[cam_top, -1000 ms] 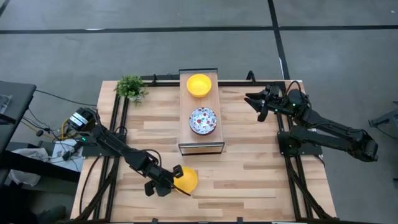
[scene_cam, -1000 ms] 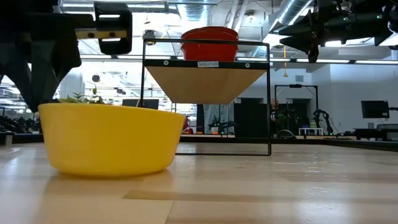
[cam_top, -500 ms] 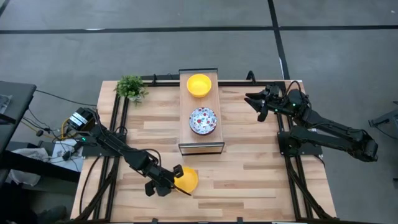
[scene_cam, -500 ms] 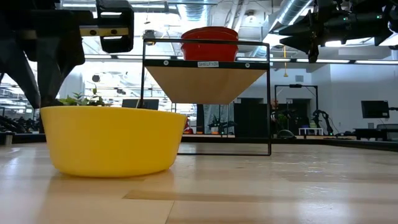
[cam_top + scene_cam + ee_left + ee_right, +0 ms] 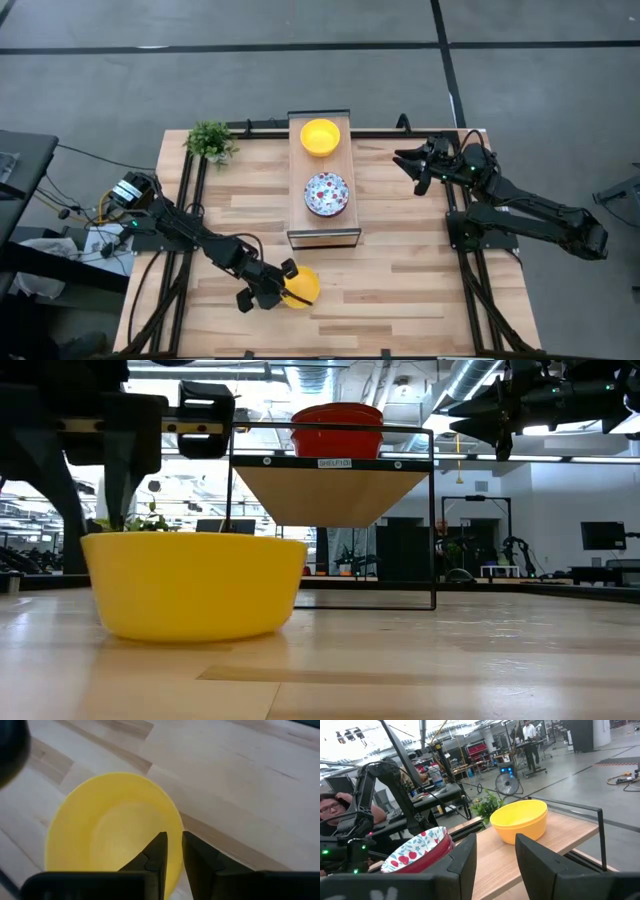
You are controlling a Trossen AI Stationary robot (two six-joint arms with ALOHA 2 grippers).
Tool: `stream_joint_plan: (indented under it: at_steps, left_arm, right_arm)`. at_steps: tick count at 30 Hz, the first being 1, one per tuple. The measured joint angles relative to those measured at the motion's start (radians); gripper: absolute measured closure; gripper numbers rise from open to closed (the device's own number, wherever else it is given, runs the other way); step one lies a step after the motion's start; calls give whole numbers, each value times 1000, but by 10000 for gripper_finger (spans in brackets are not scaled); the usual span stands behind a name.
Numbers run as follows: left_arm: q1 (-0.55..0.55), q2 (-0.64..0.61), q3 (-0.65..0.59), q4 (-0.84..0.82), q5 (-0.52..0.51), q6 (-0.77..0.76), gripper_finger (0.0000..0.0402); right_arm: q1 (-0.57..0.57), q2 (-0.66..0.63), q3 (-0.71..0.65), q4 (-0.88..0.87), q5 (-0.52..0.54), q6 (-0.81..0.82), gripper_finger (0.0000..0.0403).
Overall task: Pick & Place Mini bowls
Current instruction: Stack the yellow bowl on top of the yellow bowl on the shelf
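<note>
A plain yellow mini bowl (image 5: 303, 288) (image 5: 195, 585) stands upright on its base on the wooden table, near the front edge. My left gripper (image 5: 284, 288) (image 5: 173, 837) reaches down at its left rim, open by a narrow gap. One finger is inside the bowl and one outside. A second yellow bowl (image 5: 320, 136) (image 5: 520, 820) and a floral mini bowl (image 5: 327, 193) (image 5: 420, 851) sit on the raised shelf (image 5: 322, 236). My right gripper (image 5: 412, 165) (image 5: 495, 860) hangs open and level at the far right, holding nothing. My left gripper straddles the yellow bowl's rim (image 5: 176, 822), coming slanting down from the table's left. Its inner finger (image 5: 157, 850) is over the hollow and the other is outside the wall. Whether either finger touches the rim I cannot tell. The bowl rests on the table.
The wire-framed shelf (image 5: 335, 495) stands mid-table, its board raised above the tabletop. A small green plant (image 5: 210, 140) sits at the far left corner. Bare wood lies right of the front bowl (image 5: 400, 290).
My left gripper has shifted slightly toward the table's right, and the front yellow bowl has slid a little that way on the table, staying upright. In the low view the gap between its fingers has widened.
</note>
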Motion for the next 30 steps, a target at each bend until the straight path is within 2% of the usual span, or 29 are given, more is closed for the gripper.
stream_joint_plan:
  at_steps: [5,24,30]
  left_arm:
    - [0,6,-2,0,30,0,345]
    - [24,46,-2,15,28,5,350]
    - [22,46,-2,15,28,-5,393]
  right_arm:
    - [0,0,0,0,0,0,278]
    - [0,0,0,0,0,0,278]
    - [0,0,0,0,0,0,278]
